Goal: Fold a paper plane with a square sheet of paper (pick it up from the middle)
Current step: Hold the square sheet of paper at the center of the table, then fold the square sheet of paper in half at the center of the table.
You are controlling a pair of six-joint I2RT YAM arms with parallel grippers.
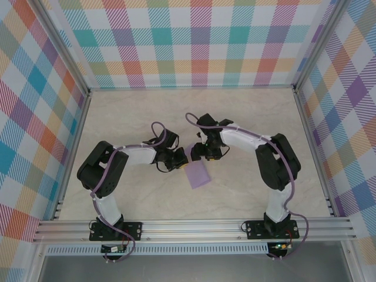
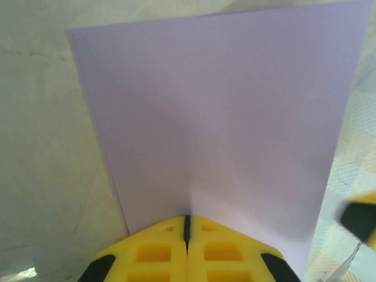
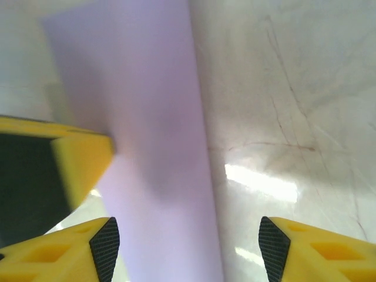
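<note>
At the near edge of the tabletop [image 1: 247, 117], an aluminium rail [image 1: 194, 229] carries the two arm bases. From there the left arm [image 1: 103, 170] and the right arm [image 1: 276, 161] bend inward, and their wrists meet near the middle of the tabletop. The left gripper [image 1: 175, 160] has its yellow fingers pressed flat together. In the left wrist view, the left gripper [image 2: 187, 226] pinches the middle of the nearest edge of the sheet of paper [image 2: 217, 117], which stands up from the pinch as a broad lavender face. A second layer seems to run along the paper's left edge there, though I cannot tell for sure. The right gripper [image 1: 198, 151] sits just beyond and beside the left one, with its fingers spread wide. In the right wrist view, the right gripper [image 3: 189, 244] has the paper [image 3: 147, 117] passing through the gap between its black-tipped fingers, closer to the left-hand one, and neither pad is visibly touching it. From above, most of the paper [image 1: 198, 174] shows on the near side of the two grippers, roughly at the centre of the tabletop. I cannot tell whether its free end touches the surface. Farther back, the pale marbled top runs bare to the checked walls [image 1: 200, 41].
</note>
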